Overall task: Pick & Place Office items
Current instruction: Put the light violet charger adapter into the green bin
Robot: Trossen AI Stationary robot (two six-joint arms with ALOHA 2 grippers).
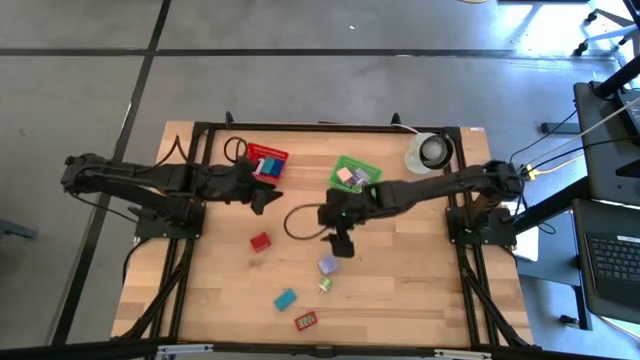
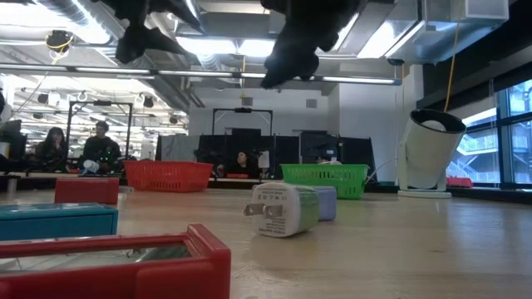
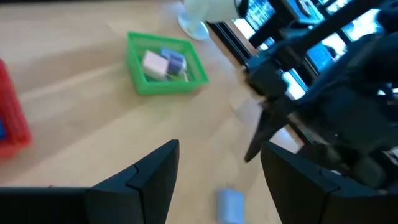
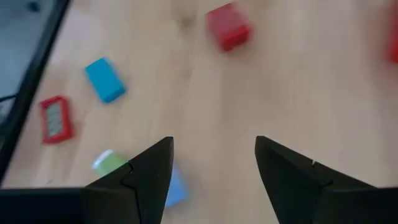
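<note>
Loose office items lie on the wooden table's near half: a red block (image 1: 260,241), a lavender piece (image 1: 328,264), a green-white plug piece (image 1: 325,285), a teal block (image 1: 286,299) and a flat red frame piece (image 1: 306,320). More pieces sit in the red basket (image 1: 267,160) and the green basket (image 1: 355,172). My right gripper (image 1: 341,245) (image 4: 212,142) hangs open above the table, just on the far side of the lavender piece (image 4: 176,186). My left gripper (image 1: 262,200) (image 3: 219,149) is open in the air beside the red basket.
A white lamp-like cylinder (image 1: 430,152) stands at the far right corner. A dark cord loop (image 1: 300,220) lies between the two grippers. Bare wood lies along the table's left side and its near right corner. People sit in the room beyond the table (image 2: 100,145).
</note>
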